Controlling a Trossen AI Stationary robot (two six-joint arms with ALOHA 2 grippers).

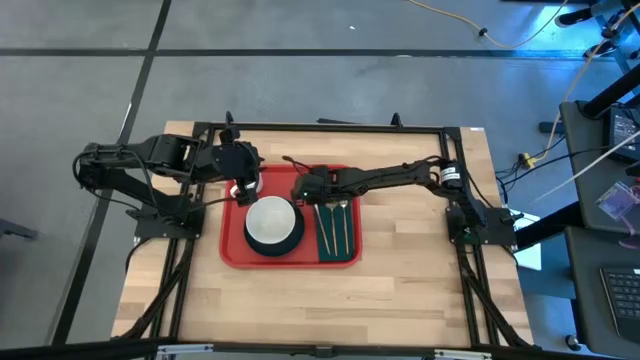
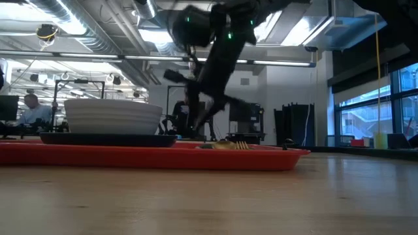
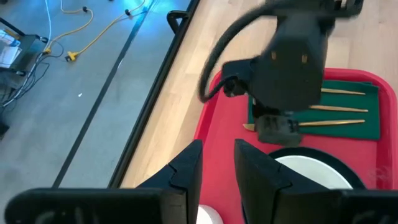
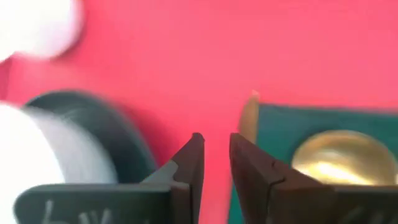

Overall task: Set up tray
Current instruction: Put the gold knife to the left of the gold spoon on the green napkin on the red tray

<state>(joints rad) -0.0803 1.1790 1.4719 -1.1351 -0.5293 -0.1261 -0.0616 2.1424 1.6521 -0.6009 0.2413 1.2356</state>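
Observation:
The red tray (image 1: 233, 245) lies mid-table. On it a white bowl (image 1: 272, 219) sits on a dark plate (image 1: 293, 243). Beside them, three gold pieces of cutlery (image 1: 335, 226) lie on a green napkin (image 1: 352, 248). A small white round thing (image 4: 37, 25) stands at the tray's far left corner. My right gripper (image 4: 214, 155) hangs open just above the tray, at the napkin's far left corner, with a gold spoon bowl (image 4: 333, 155) beside it. My left gripper (image 3: 217, 171) hovers open above the tray's far left corner, over the white thing (image 3: 208, 216).
The tray lies on a wooden table (image 1: 400, 300) inside a black frame (image 1: 330, 127); bare wood shows on the near side and to the tray's right. A person (image 2: 29, 108) sits far back in the room.

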